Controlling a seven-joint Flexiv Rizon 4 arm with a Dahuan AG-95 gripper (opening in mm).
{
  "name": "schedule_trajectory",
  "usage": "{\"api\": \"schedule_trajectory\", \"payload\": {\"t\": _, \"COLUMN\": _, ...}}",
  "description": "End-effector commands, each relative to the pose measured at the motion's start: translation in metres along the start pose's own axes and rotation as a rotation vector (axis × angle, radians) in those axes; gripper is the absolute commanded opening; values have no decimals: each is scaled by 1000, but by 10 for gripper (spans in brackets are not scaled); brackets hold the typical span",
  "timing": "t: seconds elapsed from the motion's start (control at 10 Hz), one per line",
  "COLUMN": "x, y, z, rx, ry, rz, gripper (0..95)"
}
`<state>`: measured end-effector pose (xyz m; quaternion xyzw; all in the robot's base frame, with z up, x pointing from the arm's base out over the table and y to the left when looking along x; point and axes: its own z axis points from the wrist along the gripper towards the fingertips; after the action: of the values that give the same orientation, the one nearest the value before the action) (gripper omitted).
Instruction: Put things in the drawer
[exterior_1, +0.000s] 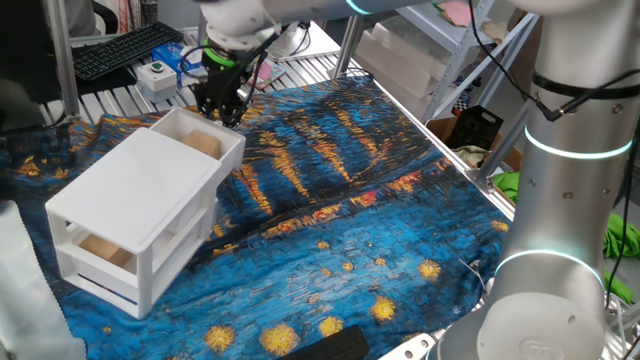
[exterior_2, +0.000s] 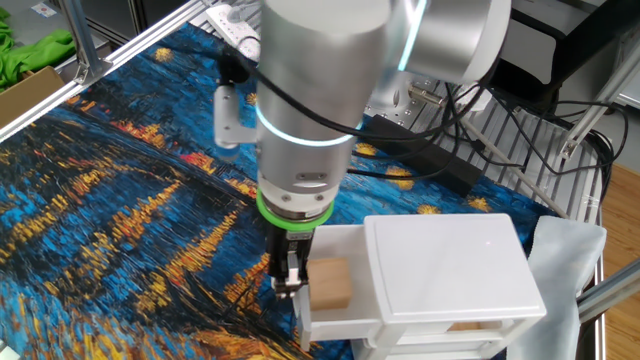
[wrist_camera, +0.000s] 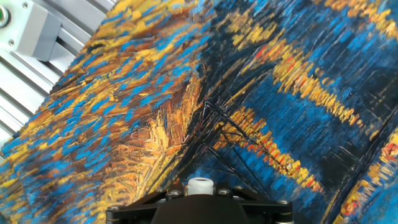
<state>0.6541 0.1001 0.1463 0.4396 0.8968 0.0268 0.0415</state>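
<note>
Beside open drawer (exterior_2: 335, 325), painted cloth (wrist_camera: 261, 93).

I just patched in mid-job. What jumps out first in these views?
The starry-night patterned cloth covering the table grabs the eye first. On it sits the white two-drawer cabinet, its upper drawer pulled out with a tan block inside. The gripper points down just outside that drawer's front.
</note>
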Motion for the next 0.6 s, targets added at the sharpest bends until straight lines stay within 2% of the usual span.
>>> {"api": "schedule_trajectory", "payload": {"t": 0.1, "x": 0, "y": -1, "z": -12, "rx": -5, "ry": 34, "rz": 2, "gripper": 0}}
{"api": "schedule_trajectory", "payload": {"t": 0.4, "x": 8, "y": -3, "z": -8, "rx": -1, "ry": 23, "rz": 11, "gripper": 0}}
{"api": "schedule_trajectory", "payload": {"t": 0.6, "x": 9, "y": -3, "z": -8, "rx": -1, "ry": 24, "rz": 11, "gripper": 0}}
